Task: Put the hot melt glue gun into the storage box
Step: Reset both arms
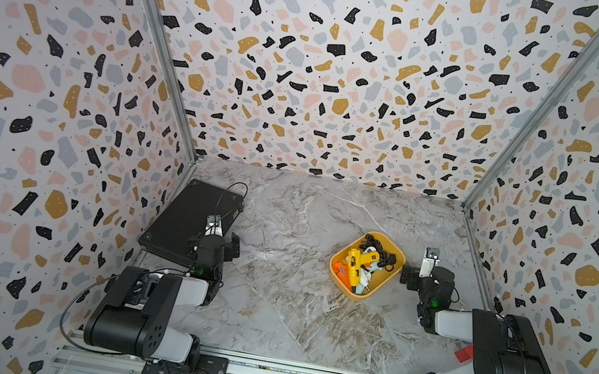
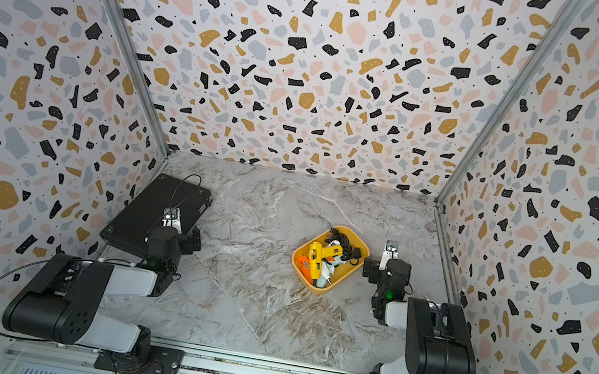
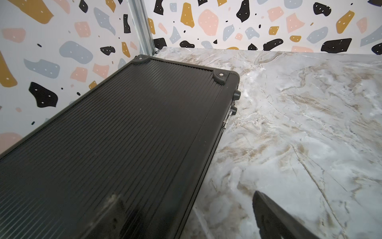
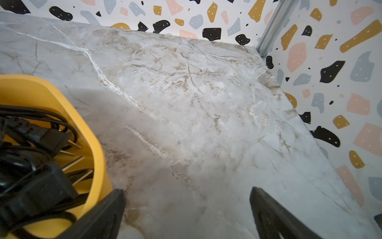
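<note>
The mustard-yellow storage box point(image 1: 388, 281) point(image 2: 351, 275) stands on the marble table right of centre. Inside it lies a yellow hot melt glue gun point(image 1: 357, 262) point(image 2: 318, 258), on top of an orange one point(image 1: 340, 272) and a white one point(image 1: 369, 274), with coiled black cords point(image 1: 376, 247). My right gripper point(image 1: 430, 276) point(image 4: 187, 198) is open and empty just right of the box, one finger beside the rim point(image 4: 86, 128). My left gripper point(image 1: 214, 240) point(image 3: 186, 209) is open and empty at the table's left, over the edge of the black case.
A large flat black case point(image 1: 184, 217) point(image 3: 124, 144) lies against the left wall. Terrazzo-patterned walls close the table on three sides. A plug and cords point(image 4: 41, 142) show inside the box. A small red object point(image 1: 464, 352) sits by the right arm.
</note>
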`<state>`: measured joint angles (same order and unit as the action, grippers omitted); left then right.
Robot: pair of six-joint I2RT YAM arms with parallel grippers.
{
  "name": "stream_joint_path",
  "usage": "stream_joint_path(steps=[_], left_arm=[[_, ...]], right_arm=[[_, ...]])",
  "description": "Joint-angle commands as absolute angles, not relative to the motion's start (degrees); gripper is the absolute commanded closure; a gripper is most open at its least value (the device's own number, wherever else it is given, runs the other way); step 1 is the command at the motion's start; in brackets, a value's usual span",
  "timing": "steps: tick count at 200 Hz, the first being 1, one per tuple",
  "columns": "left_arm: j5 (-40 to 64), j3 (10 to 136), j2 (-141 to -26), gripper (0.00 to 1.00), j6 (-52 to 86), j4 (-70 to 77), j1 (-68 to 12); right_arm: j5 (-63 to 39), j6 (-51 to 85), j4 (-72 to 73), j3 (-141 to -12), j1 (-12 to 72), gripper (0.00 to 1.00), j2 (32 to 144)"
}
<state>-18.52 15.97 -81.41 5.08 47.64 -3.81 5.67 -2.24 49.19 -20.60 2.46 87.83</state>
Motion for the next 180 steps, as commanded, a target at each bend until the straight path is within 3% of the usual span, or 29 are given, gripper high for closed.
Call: stream_joint_path(steps=[1, 180], left_arm=[[-19.2, 17.5, -81.4, 0.0, 4.3, 49.7, -4.0], [-19.3, 17.4, -81.3, 0.0, 4.2, 49.8, -4.0]], right_arm=[[3.2, -2.9, 49.2, -20.7, 2.6, 0.01, 86.8], [3.1, -3.2, 49.4, -20.8, 2.6, 0.01, 86.9]])
